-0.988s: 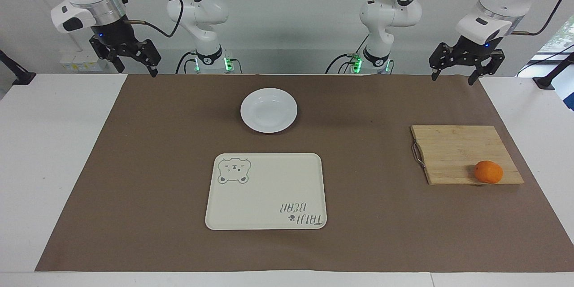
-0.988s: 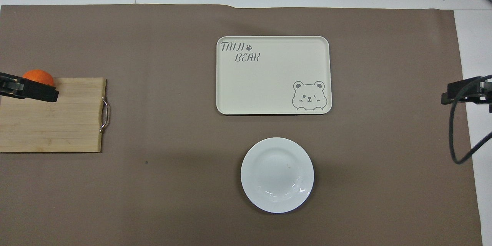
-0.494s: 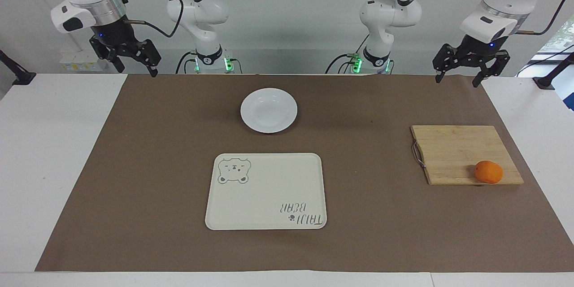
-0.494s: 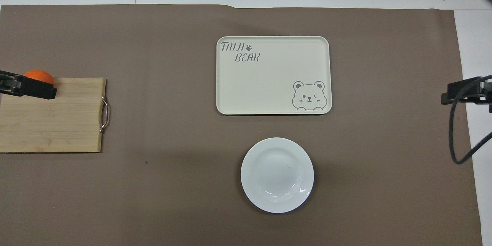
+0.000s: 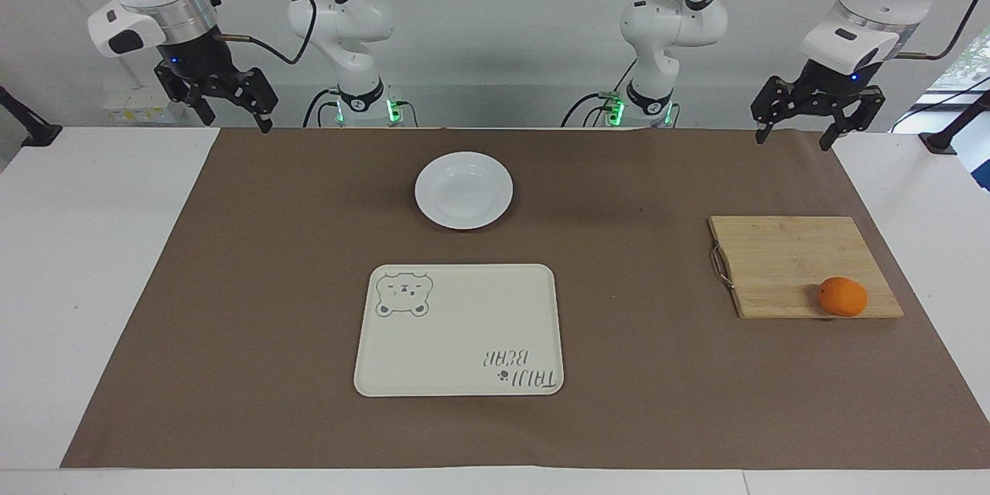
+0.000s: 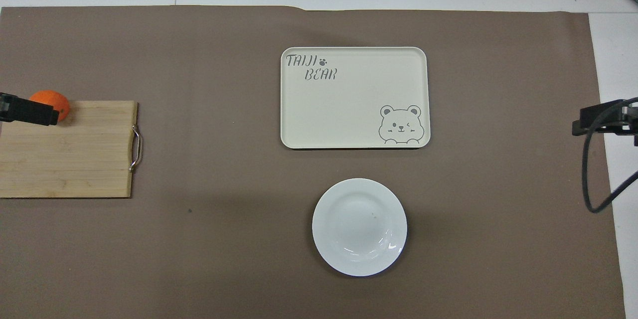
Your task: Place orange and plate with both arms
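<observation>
The orange (image 5: 843, 296) lies on the corner of a wooden cutting board (image 5: 789, 263) farthest from the robots, at the left arm's end of the table. In the overhead view the orange (image 6: 48, 96) is partly covered by a finger (image 6: 30, 114) of my left gripper. That left gripper (image 5: 794, 142) hangs open and empty, high above the left arm's end of the mat. The white plate (image 5: 464, 190) (image 6: 359, 227) sits empty mid-table, close to the robots. My right gripper (image 5: 237, 124) waits open and empty, raised over the right arm's end of the mat.
A cream tray with a bear drawing (image 5: 459, 330) (image 6: 354, 97) lies empty, farther from the robots than the plate. The cutting board (image 6: 70, 154) has a metal handle facing mid-table. A brown mat (image 5: 657, 371) covers most of the white table.
My left gripper has drifted a little toward the left arm's end of the table, uncovering more of the orange in the overhead view. The right arm, orange and plate have not moved.
</observation>
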Robot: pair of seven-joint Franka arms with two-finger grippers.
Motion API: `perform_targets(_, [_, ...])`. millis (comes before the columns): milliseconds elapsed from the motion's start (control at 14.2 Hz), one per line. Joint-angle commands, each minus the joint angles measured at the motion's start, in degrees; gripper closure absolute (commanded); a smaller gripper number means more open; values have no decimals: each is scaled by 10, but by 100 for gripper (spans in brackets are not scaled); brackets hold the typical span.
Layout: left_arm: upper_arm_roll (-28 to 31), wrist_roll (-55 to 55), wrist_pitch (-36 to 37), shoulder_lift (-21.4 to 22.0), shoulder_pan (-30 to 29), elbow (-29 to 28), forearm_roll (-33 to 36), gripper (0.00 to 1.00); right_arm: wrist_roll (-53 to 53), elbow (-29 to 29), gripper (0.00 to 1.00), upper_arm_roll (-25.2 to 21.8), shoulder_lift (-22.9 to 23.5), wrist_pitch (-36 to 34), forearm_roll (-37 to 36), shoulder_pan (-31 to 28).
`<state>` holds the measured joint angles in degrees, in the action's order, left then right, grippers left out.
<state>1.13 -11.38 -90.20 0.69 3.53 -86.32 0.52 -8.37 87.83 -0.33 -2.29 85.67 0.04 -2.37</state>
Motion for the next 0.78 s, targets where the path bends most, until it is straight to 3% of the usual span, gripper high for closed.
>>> perform_targets(0, [-2, -26, -16, 3, -25, -13, 2, 0, -8, 10, 0, 2, -9, 4, 14, -4])
perform_targets(353, [-2, -117, -115, -21, -102, -53, -25, 0, -8, 10, 0, 1, -9, 4, 14, -4])
perform_targets(706, [-2, -181, -238, -122, -137, -46, -36, 0, -8, 10, 0, 2, -9, 4, 14, -4])
